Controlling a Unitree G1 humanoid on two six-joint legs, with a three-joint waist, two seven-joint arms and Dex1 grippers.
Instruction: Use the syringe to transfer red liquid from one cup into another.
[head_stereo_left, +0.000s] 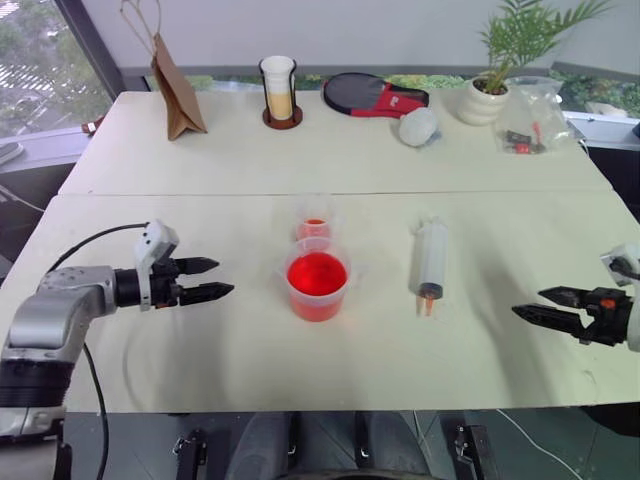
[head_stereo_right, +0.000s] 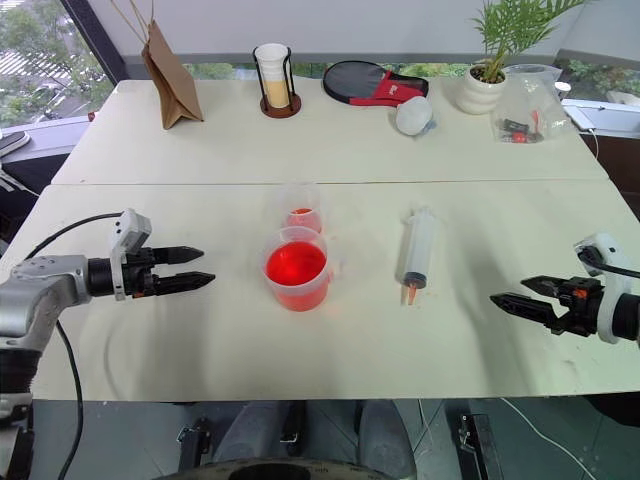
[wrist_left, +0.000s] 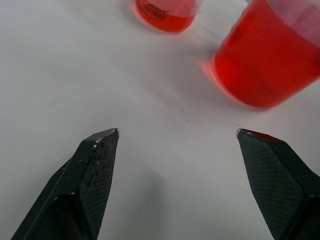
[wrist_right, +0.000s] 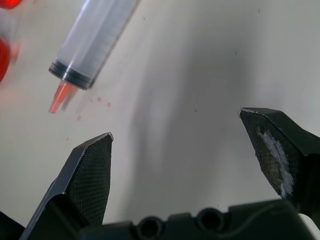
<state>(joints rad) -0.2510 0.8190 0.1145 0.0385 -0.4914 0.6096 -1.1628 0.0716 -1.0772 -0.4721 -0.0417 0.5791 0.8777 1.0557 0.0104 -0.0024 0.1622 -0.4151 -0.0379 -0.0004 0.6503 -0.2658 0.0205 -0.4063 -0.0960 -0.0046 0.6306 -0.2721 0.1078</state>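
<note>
The smaller cup (head_stereo_left: 314, 226) stands directly behind the larger cup (head_stereo_left: 318, 283), which hides its base; its clear walls are hard to trace, and just a little red liquid (head_stereo_left: 315, 225) shows in it. In the right wrist view the syringe (wrist_right: 89, 48) is cut off at the frame edge, with small red drops on the surface by its orange nozzle.

2 cream tables (head_stereo_left: 250, 345) meet at a seam behind the cups. Along the far edge stand a brown paper bag (head_stereo_left: 177, 90), a tall glass (head_stereo_left: 279, 88) with cream contents, a paddle case (head_stereo_left: 375, 96), a potted plant (head_stereo_left: 487, 92) and a clear plastic bag (head_stereo_left: 530, 118); windows lie beyond.

The syringe lies flat to the right of the larger cup, nozzle toward the robot. The left gripper (head_stereo_left: 207, 280) and right gripper (head_stereo_left: 545, 304) hover spread and empty near the side edges, with bare tabletop around each.
</note>
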